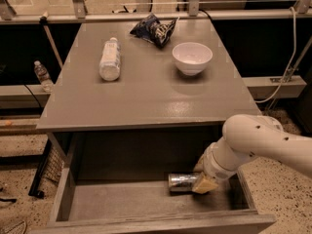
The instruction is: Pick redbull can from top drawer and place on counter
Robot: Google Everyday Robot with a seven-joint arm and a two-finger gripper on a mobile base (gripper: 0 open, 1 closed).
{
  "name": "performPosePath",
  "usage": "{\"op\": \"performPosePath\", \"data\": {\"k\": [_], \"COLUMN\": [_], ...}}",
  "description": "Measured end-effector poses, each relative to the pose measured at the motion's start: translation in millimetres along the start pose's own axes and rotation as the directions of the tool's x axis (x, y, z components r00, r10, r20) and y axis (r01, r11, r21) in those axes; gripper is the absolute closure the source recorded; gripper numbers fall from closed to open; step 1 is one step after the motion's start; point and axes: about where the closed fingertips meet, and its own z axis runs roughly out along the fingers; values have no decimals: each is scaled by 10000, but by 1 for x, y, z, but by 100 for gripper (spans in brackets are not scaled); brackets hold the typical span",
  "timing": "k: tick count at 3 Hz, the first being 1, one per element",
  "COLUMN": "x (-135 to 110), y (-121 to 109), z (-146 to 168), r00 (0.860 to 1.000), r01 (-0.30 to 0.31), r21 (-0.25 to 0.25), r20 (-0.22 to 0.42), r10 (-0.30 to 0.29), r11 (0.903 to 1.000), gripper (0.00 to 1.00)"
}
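Note:
The redbull can (181, 182) lies on its side on the floor of the open top drawer (122, 204), toward its right. My gripper (201, 179) is down in the drawer at the can's right end, with one tan finger (204, 184) in front of the can and the white arm reaching in from the right. The counter (146, 89) lies above the drawer.
On the counter are a clear plastic bottle (109, 58) lying on its side at the left, a white bowl (192, 58) at the right and a dark snack bag (156, 30) at the back. A second bottle (42, 75) stands on a ledge at the left.

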Motion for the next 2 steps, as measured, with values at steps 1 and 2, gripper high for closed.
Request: {"op": "performPosePath", "data": {"k": [1,2], "x": [1,5], "y": [4,8], "z": [-9,-36], "r00": [9993,9949], "r01": [10,160], "r21": [-9,361], "r20": [378,989], "r10": [-10,-195], "r11": [10000,9992], "gripper": [85,100]}}
